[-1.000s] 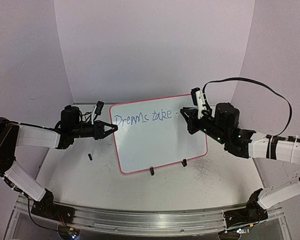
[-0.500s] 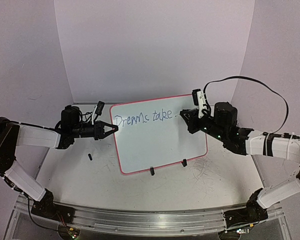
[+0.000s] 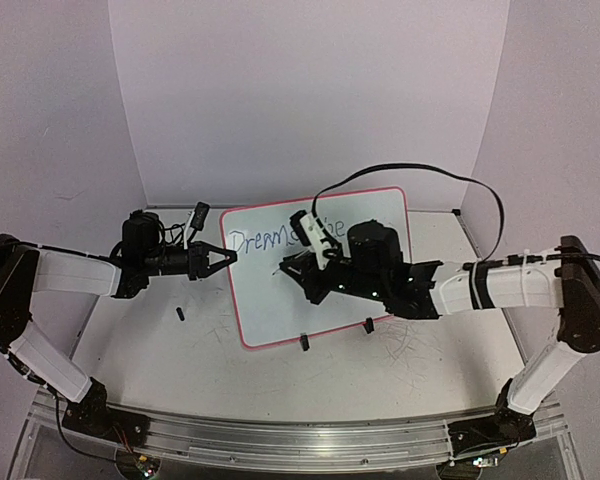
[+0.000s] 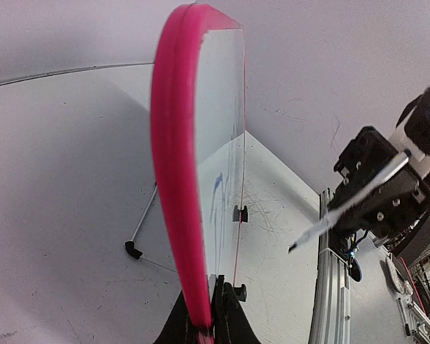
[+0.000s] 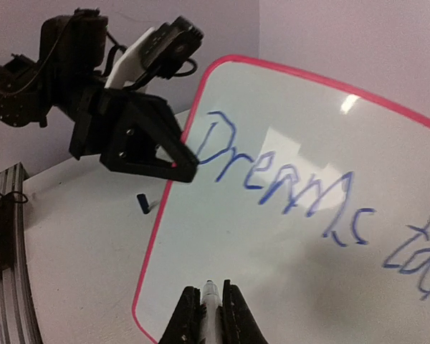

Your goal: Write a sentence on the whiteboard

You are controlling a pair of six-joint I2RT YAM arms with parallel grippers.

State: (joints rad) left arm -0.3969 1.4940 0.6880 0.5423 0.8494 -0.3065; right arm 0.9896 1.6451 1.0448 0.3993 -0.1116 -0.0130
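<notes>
The whiteboard [image 3: 270, 300] stands upright on its two black clip feet [image 3: 303, 342] near the middle of the table [image 3: 160, 370]. Your left gripper [image 3: 223, 256] is pinched on its pink left rim, and your right gripper [image 5: 208, 304] is clamped on the marker [image 5: 209, 294], tip forward, at about mid-height in front of the left part of the board under the blue writing [image 5: 272, 179].

To write well from here, let the left grip brace the board against the marker's push (it has only those two feet under it). Press lightly and evenly, start the next word on a fresh line well below "Dreams", and use short strokes so the letters stay level.

You can't read everything. From above, the right arm covers most of the second word, and the right wrist view cuts it off at the frame edge after "ta". The left wrist view shows the tip clear of the surface. The small dark object [image 3: 181, 314] on the table left of the board may be a cap, but it is too small to be sure.
</notes>
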